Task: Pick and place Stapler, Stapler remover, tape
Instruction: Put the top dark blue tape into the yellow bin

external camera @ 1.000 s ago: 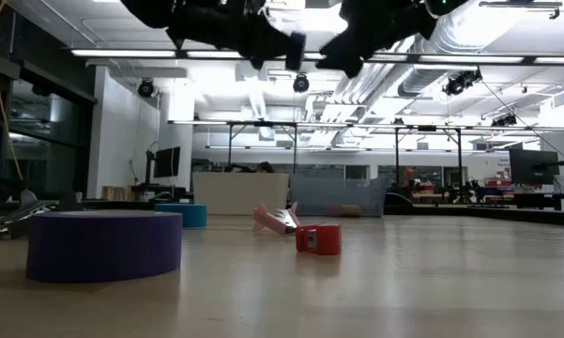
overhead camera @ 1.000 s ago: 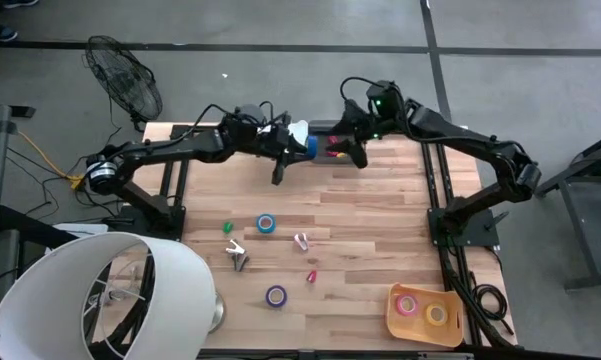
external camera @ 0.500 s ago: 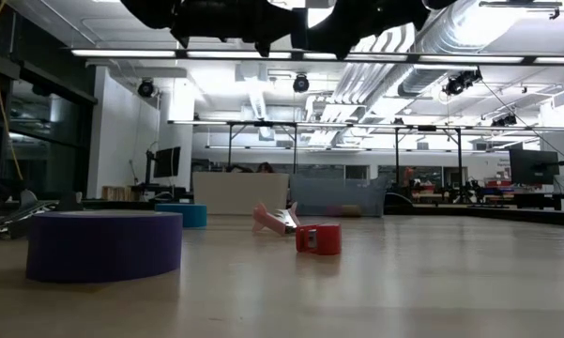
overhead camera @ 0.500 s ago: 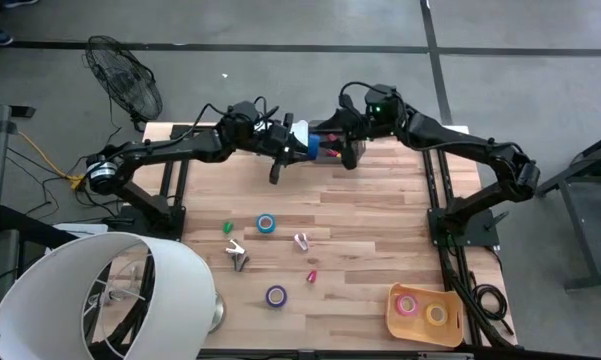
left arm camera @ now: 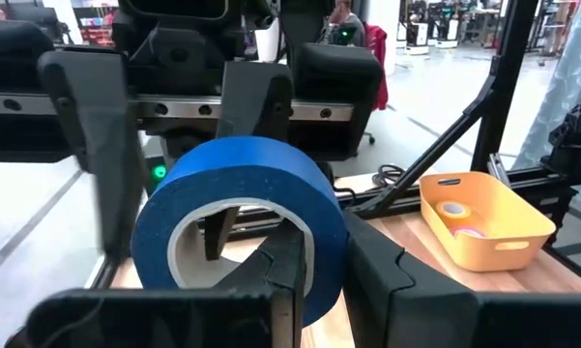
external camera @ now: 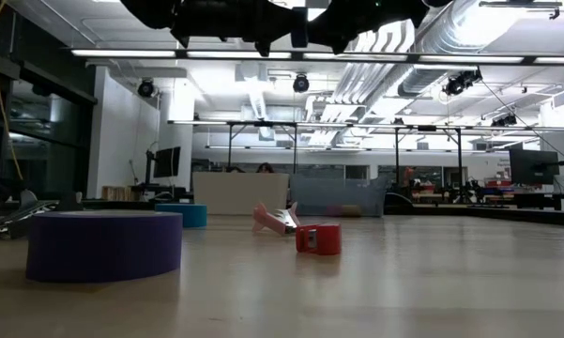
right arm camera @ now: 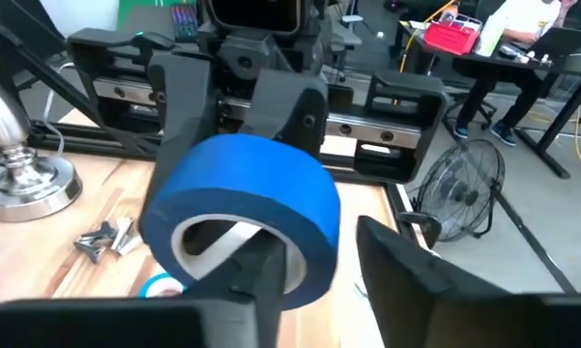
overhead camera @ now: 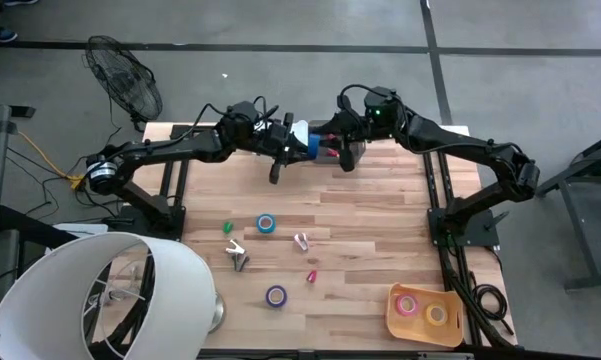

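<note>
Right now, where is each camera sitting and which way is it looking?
High view: above, looking straight down; both arms hold the big blue tape roll.
Low view: at tabletop height, looking across the purple tape ring; arms overhead.
Left wrist view: on the left arm, facing the roll and orange tray.
Right wrist view: on the right arm, facing the same roll.
Both wrist views share it.

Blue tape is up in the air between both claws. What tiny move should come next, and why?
Probably the right claw should squeeze shut on the blue tape. The left claw pinches the roll's wall, but the right claw has one finger inside the roll and the other apart from it, so it is not gripping yet.
</note>
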`<state>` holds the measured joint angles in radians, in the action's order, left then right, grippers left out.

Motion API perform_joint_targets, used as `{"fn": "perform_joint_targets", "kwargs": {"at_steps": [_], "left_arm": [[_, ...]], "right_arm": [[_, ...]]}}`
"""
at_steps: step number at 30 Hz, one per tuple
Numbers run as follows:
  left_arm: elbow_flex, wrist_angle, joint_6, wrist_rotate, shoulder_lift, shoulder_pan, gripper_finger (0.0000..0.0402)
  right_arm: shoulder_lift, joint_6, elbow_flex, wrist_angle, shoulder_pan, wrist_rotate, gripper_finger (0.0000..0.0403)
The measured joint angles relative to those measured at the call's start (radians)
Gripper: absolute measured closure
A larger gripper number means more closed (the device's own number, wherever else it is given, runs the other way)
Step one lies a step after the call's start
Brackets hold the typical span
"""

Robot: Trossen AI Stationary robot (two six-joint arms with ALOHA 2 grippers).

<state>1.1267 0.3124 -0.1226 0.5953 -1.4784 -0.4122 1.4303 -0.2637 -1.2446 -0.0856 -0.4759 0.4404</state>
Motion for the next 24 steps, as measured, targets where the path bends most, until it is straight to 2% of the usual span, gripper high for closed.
{"fn": "perform_joint_targets", "kwargs": {"at_steps": [7, 17, 24], "left_arm": [[0.000, 0.000, 0.004, -0.008, -0.001, 0.000, 0.0360], [0.000, -0.001, 0.005, -0.015, -0.002, 0.001, 0.0360], [0.000, -0.040, 0.020, -0.075, -0.002, 0.002, 0.0349]], "right_arm": [[0.000, 0.001, 0.000, -0.019, -0.001, -0.005, 0.0371], [0.000, 0.028, 0.000, -0.033, -0.001, -0.003, 0.0371], [0.000, 0.045, 0.000, -0.043, -0.002, -0.006, 0.0372]]}}
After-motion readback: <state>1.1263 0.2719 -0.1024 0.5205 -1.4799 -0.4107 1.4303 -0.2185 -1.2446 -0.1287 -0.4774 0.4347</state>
